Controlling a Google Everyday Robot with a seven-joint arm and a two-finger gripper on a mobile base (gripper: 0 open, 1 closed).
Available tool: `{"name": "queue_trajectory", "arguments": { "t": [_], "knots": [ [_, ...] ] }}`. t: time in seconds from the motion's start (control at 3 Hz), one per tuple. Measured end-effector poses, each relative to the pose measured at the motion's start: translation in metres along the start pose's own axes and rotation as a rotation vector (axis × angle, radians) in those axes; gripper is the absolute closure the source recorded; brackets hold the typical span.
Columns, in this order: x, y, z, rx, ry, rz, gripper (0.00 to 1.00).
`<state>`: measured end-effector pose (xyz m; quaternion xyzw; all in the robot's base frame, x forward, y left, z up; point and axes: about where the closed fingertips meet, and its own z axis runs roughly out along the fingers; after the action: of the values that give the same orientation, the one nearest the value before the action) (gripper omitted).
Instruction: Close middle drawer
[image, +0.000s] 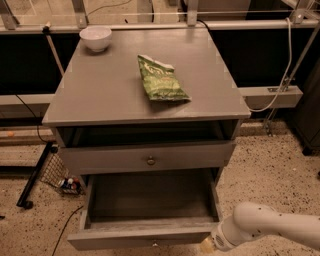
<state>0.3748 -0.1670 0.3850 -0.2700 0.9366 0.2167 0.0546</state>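
Observation:
The middle drawer (150, 200) is pulled far out of the grey cabinet. Its deep, plain grey box is empty, and its low front (125, 239) lies near the bottom edge of the camera view, with a tiny knob (154, 244) at its centre. My gripper (207, 245) is at the end of the white arm (270, 229), which comes in from the lower right. It sits right at the right end of the drawer front. I cannot tell whether it touches the front.
The top drawer (147, 157), with a round metal knob (150, 160), stands slightly open above. On the cabinet top (100, 90) lie a green chip bag (161, 78) and a white bowl (95, 37). A wire basket (60, 175) sits on the speckled floor at the left.

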Motion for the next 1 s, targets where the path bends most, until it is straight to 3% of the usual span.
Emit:
{"name": "queue_trajectory", "arguments": {
  "t": [0.67, 1.0],
  "knots": [
    [-0.031, 0.006, 0.006, -0.011, -0.040, -0.091, 1.00],
    [-0.033, 0.006, 0.006, -0.011, -0.042, -0.096, 1.00]
  ]
}}
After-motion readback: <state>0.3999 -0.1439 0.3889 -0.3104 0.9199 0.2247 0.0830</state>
